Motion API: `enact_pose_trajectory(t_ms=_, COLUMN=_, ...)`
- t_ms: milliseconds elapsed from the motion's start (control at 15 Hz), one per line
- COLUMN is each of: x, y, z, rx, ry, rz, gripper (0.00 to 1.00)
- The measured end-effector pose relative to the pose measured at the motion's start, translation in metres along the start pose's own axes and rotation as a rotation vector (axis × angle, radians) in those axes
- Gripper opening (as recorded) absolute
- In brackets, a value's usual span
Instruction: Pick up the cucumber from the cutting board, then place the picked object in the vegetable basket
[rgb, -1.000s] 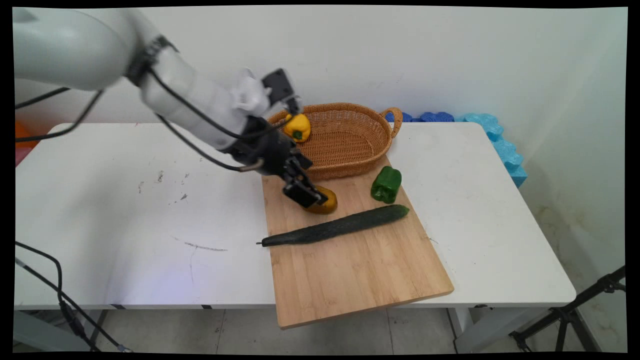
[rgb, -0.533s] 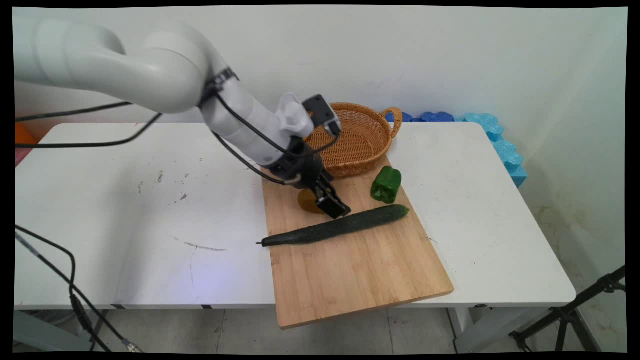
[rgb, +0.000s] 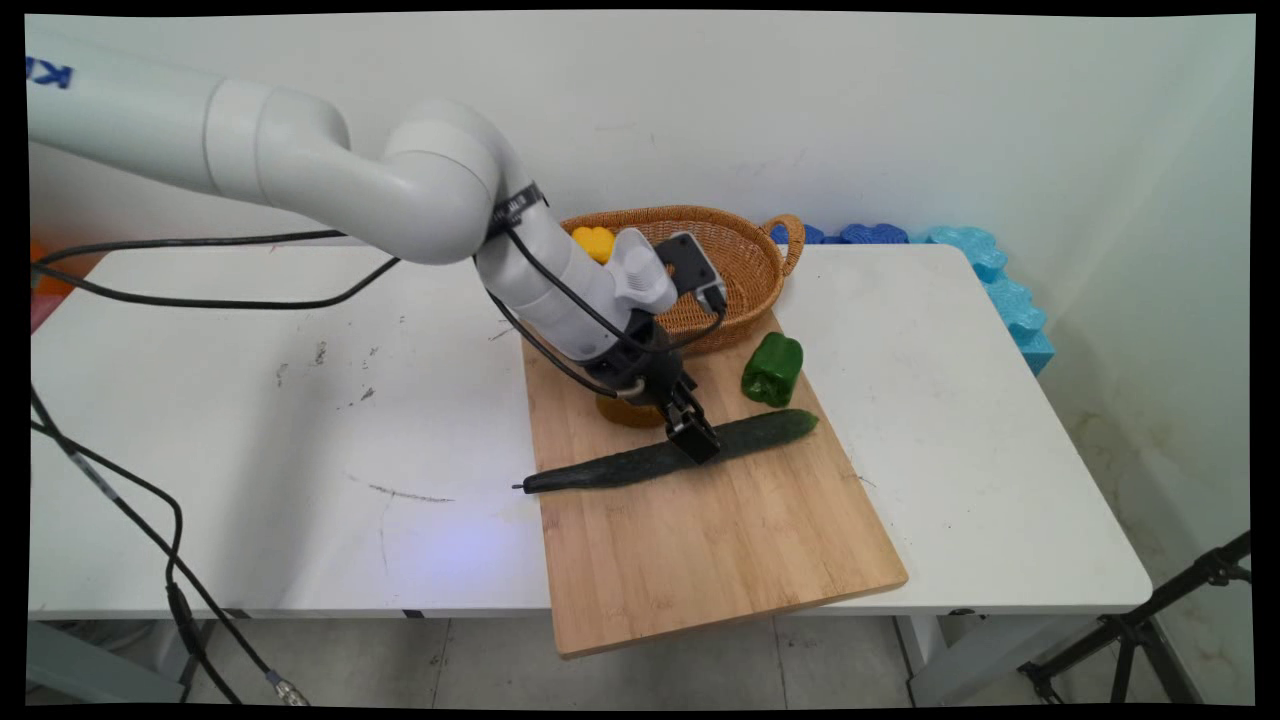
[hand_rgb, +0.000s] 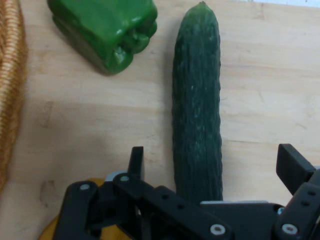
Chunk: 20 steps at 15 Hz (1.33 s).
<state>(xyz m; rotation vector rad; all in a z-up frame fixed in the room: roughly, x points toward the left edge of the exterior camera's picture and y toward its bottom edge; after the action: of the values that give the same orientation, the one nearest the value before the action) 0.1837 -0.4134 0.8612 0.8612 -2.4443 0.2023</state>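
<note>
The gripper (hand_rgb: 210, 165) hangs over the cucumber (hand_rgb: 196, 100) mid-board (rgb: 700, 540), jaws spread on both sides. It looks firm, slippery; the middle seems best to grab.

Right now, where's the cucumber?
The cucumber lies across the cutting board, under the open gripper, with the green pepper just behind it.

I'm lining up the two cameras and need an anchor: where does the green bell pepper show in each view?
Main view: the green bell pepper sits right of centre on the wooden cutting board, just right of the wicker basket and above the cucumber's right end.
Hand view: the pepper is at the top left, cut by the top edge, left of the cucumber.
Shared landmark: the cucumber, lying beside the pepper in both, with the open gripper over it.
</note>
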Motion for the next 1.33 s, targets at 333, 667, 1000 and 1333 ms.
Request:
enact_pose_trajectory(t_ms=333, x=0.001, y=-0.001, z=0.016, rx=-0.006, ry=-0.012, rz=0.034, gripper=1.00)
enact_pose_trajectory(t_ms=667, x=0.000, y=-0.001, z=0.027, rx=-0.011, ry=-0.021, rz=0.053, gripper=0.00)
enact_pose_trajectory(t_ms=1000, x=-0.001, y=0.002, z=0.032, rx=-0.027, ry=-0.022, rz=0.077, gripper=0.00)
enact_pose_trajectory(t_ms=1333, x=-0.003, y=0.007, z=0.031, rx=-0.043, ry=-0.018, rz=0.109, gripper=0.00)
